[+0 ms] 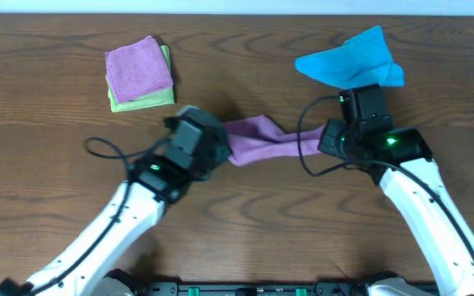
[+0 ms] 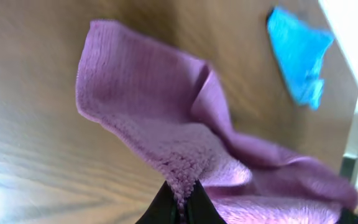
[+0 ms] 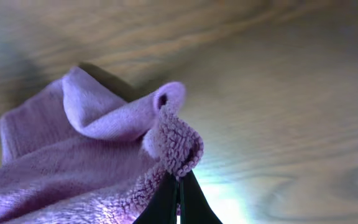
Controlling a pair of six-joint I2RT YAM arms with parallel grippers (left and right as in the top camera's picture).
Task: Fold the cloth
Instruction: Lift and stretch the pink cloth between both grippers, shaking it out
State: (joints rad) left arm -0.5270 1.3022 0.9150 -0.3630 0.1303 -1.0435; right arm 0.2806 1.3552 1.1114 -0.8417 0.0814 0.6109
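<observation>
The cloth [image 1: 263,140] is a dull mauve-purple terry square, bunched and stretched between both arms over the middle of the table. My left gripper [image 2: 180,200] is shut on one edge of the cloth [image 2: 166,130], a fold of pile pinched between its dark fingers. My right gripper [image 3: 179,186] is shut on the opposite edge, where the cloth [image 3: 98,143] curls into a loop above the fingertips. In the overhead view the left gripper [image 1: 225,148] and right gripper [image 1: 319,141] face each other across the cloth, their fingertips hidden under the wrist housings.
A bright blue cloth [image 1: 352,59] lies crumpled at the back right, just behind the right wrist. A folded pinker purple cloth [image 1: 138,69] sits on a green one [image 1: 142,100] at the back left. The wooden table [image 1: 245,214] runs bare toward the front.
</observation>
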